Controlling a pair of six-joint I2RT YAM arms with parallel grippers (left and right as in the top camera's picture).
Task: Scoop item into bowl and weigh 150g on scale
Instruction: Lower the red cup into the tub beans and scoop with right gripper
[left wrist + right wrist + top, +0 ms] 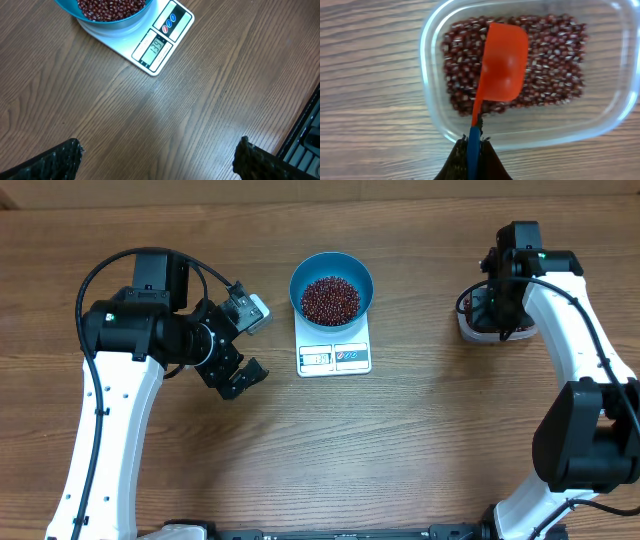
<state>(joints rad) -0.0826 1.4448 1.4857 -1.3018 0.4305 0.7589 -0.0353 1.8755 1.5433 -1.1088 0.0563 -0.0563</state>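
Overhead: beans in bowl, tub; right gripper pinches scoop, left gripper spread

Teal blue bowl, holding dark red-brown beans, sitting on white scale, display seemingly reading 139

Table: wood-grain tabletop; you see it under everything in all three views.
Tub: clear rectangular plastic tub, rounded corners; it sits on your right side of the table.
Scoop: red measuring scoop; head over the tub's inside; handle crosses the near rim, turning blue there.
Frame: dark frame along the table's front edge.
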